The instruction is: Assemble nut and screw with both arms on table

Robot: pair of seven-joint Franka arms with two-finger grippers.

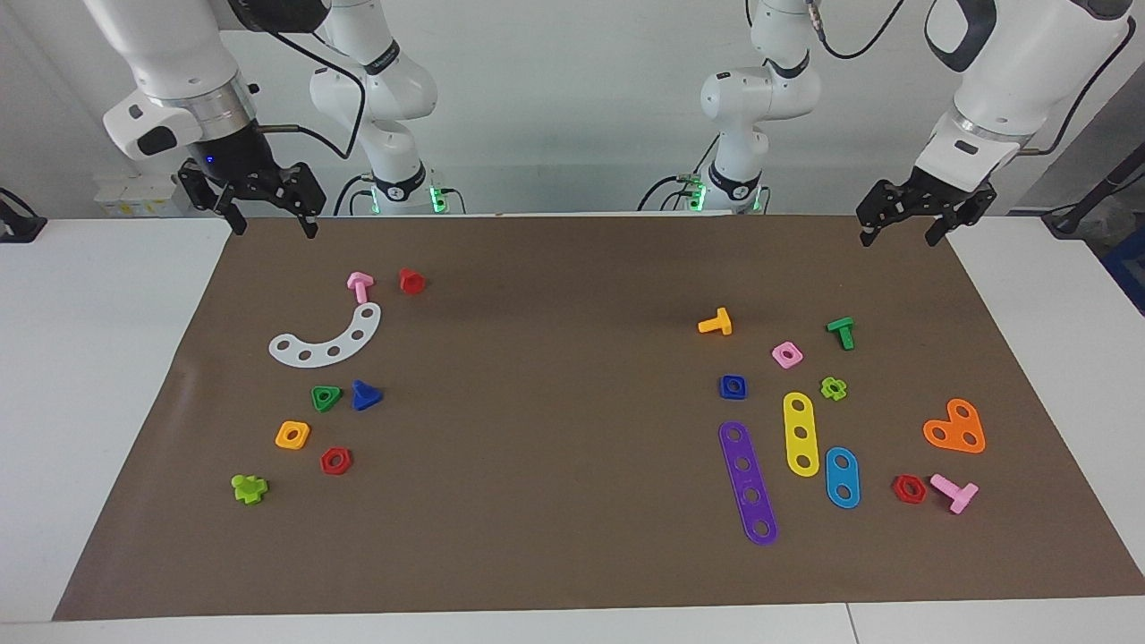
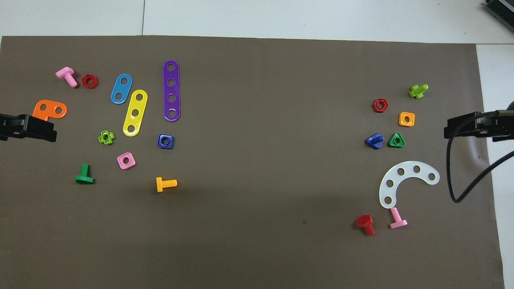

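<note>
Dark blue square nut [image 1: 733, 386] flat on the brown mat toward the left arm's end, hole up; dark blue triangular-headed screw [image 1: 365, 395] on its head toward the right arm's end, well apart.

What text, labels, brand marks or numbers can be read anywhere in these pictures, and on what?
None can be read.
The toy pieces on the brown mat, including the blue nut and blue screw, carry no lettering.
A small dark mark on each arm's base ring is too small to read.
</note>
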